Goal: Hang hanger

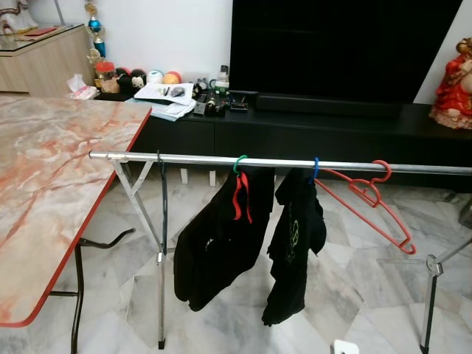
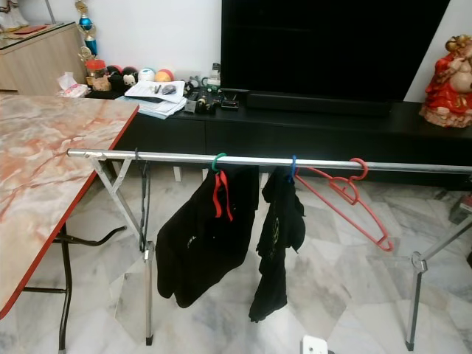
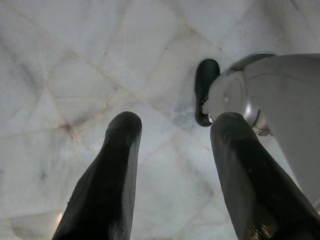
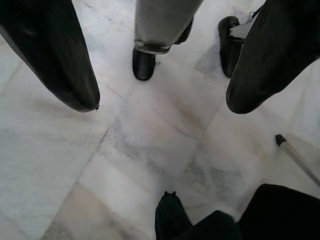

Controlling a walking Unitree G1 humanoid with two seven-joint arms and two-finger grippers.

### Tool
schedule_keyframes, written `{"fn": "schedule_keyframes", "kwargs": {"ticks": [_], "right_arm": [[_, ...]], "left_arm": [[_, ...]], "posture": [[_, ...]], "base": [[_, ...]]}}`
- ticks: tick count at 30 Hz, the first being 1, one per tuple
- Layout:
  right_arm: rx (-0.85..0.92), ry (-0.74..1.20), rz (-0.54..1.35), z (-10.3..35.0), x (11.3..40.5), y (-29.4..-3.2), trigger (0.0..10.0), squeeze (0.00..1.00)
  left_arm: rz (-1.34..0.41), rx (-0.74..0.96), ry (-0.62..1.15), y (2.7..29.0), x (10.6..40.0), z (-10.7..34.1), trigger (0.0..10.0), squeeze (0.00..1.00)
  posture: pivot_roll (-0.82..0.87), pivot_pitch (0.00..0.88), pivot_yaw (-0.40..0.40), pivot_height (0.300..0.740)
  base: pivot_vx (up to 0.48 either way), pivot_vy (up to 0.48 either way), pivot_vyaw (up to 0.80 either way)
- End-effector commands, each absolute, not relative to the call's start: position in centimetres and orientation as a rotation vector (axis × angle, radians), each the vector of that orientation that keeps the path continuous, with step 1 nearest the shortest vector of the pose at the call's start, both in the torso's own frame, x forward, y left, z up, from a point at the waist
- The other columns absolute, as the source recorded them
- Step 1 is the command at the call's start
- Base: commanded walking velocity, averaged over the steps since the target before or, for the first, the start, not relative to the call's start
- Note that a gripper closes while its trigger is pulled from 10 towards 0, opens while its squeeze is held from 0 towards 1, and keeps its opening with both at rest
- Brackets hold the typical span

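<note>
A silver rail [image 1: 184, 159] of a drying rack runs across in front of me. An empty red hanger [image 1: 369, 203] hangs tilted on it toward the right. A green-hooked hanger [image 1: 240, 164] carries a black garment [image 1: 217, 247] with red clips, and a blue-hooked hanger [image 1: 316, 168] carries another black garment [image 1: 295, 243]. My left gripper [image 3: 172, 127] hangs open over the marble floor, empty. My right gripper [image 4: 160, 102] is also open and empty, pointing down at the floor beside my legs.
A marble-topped table [image 1: 51, 177] with a red edge stands at the left, close to the rack's end. A black TV console [image 1: 332, 125] with clutter and a red figurine [image 1: 451, 85] runs along the back. The rack's legs [image 1: 161, 295] stand on the marble floor.
</note>
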State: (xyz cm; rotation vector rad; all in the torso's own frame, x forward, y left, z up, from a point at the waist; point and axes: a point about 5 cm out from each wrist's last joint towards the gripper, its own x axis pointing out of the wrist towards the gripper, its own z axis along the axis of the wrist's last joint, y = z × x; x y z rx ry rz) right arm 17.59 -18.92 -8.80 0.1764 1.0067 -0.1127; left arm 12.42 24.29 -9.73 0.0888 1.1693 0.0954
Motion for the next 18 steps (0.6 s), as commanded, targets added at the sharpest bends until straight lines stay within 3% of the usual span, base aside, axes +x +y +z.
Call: {"fn": "schedule_keyframes", "kwargs": {"ticks": [1,18], "right_arm": [[0.311,0.884,-0.174,-8.32,16.96,-21.76,10.0,0.0],[0.311,0.884,-0.174,-8.32,16.96,-21.76,10.0,0.0]], "left_arm": [[0.091,-0.038,0.93,20.85,17.82,-8.22,10.0,0.0],[0.091,-0.038,0.93,20.85,17.82,-8.22,10.0,0.0]], "posture": [[0.08,0.0,-0.072,0.74],[0.08,0.0,-0.072,0.74]], "base": [[0.0,0.0,0.0],[0.0,0.0,0.0]]}}
